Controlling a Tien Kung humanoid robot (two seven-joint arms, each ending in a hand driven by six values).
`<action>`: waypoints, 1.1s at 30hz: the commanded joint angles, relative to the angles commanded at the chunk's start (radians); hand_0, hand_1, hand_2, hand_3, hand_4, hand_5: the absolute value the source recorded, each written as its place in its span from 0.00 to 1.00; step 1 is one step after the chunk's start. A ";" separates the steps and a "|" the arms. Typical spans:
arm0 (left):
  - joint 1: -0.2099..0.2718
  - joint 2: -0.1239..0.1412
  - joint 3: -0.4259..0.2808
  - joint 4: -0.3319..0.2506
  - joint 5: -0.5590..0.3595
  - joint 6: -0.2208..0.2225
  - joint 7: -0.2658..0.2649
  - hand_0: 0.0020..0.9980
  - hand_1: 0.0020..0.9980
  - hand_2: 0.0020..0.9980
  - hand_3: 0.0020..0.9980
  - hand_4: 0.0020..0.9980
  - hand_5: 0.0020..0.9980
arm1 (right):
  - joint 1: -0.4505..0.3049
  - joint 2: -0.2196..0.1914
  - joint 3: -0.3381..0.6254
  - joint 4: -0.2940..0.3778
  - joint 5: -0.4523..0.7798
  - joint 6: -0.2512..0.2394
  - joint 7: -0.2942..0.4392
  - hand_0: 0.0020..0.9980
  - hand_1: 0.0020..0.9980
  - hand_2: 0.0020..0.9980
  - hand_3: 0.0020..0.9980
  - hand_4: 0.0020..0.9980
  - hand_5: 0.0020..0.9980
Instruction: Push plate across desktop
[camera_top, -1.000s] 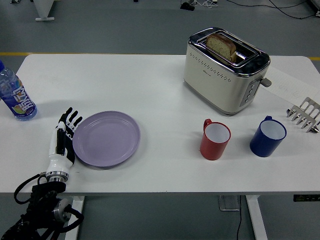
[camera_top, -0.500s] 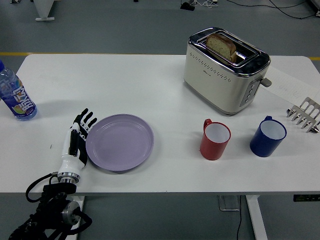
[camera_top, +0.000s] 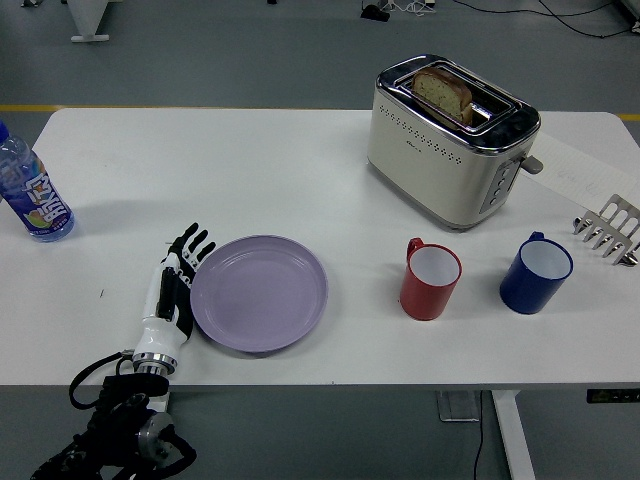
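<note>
A lavender plate (camera_top: 259, 292) lies flat on the white table (camera_top: 250, 170), left of centre near the front edge. My left hand (camera_top: 177, 278) rests edge-on against the plate's left rim, fingers stretched out straight and holding nothing. Its black and white forearm comes up from the lower left corner. The right arm does not show.
A red mug (camera_top: 430, 279) stands a short way right of the plate, and a blue mug (camera_top: 536, 272) beyond it. A cream toaster (camera_top: 450, 142) with bread sits at the back. A water bottle (camera_top: 28, 190) stands at the left edge, a metal rack (camera_top: 609, 230) at the right.
My left hand has slid to the right along the table, and the plate has moved right with it, closer to the red mug.
</note>
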 joint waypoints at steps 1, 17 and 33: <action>0.000 0.000 0.002 -0.001 -0.001 -0.001 0.000 0.82 0.85 0.90 0.90 0.50 1.00 | 0.000 0.000 0.000 0.000 -0.001 0.000 0.000 0.55 0.45 0.57 0.58 0.30 0.47; 0.004 0.000 0.054 -0.013 -0.009 -0.017 0.009 0.82 0.84 0.88 0.87 0.50 1.00 | -0.002 -0.002 0.002 -0.001 -0.005 0.002 0.000 0.55 0.45 0.57 0.58 0.30 0.47; -0.020 0.000 0.102 -0.029 -0.025 -0.017 0.009 0.82 0.84 0.87 0.87 0.50 1.00 | 0.009 -0.003 0.005 -0.002 -0.007 0.002 0.000 0.55 0.45 0.57 0.58 0.30 0.47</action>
